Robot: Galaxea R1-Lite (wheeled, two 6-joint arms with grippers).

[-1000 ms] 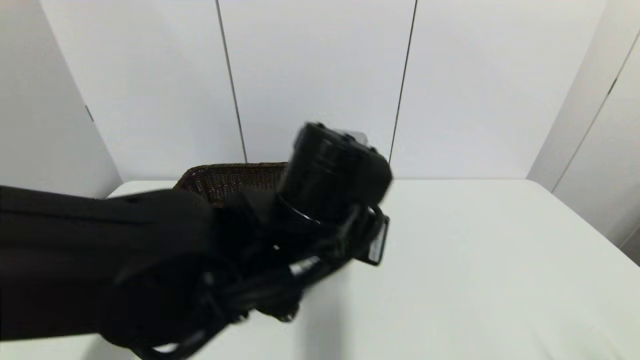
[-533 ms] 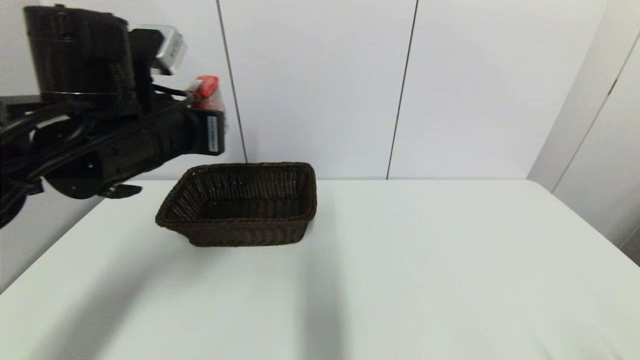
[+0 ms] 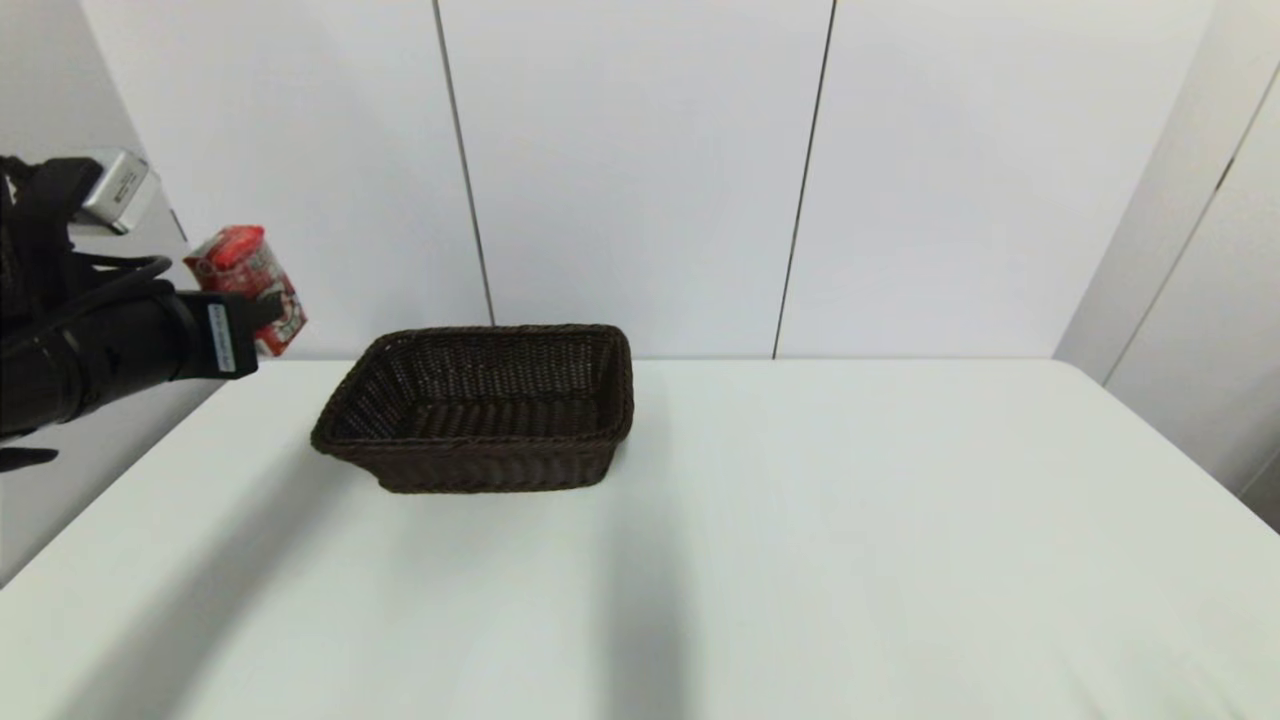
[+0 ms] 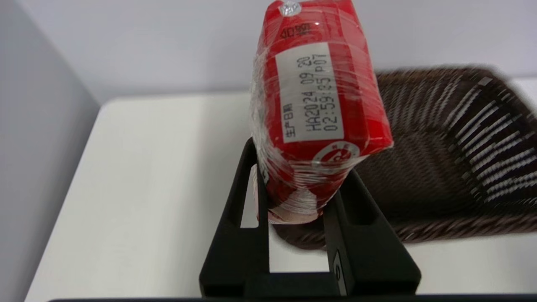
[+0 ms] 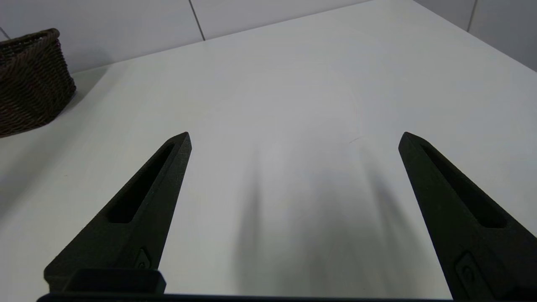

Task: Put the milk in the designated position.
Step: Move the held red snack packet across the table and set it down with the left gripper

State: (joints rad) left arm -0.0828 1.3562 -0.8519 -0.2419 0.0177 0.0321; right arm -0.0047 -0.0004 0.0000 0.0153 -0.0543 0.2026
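Pinching the milk [image 4: 312,121] by its lower end between my left gripper [image 4: 293,209] fingers, high beside the basket [image 3: 480,410], I risk it tipping out, while my right gripper [image 5: 293,138] idles spread.

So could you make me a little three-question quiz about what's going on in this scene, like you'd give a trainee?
1. True or false: the milk is standing on the table.
2. Which gripper holds the milk? A) left B) right C) neither
3. Fill in: the wicker basket has ______ inside it.

Key:
1. False. The left gripper holds it in the air at the table's left edge, left of the basket.
2. A. The right gripper is open over bare tabletop, holding nothing.
3. Nothing.
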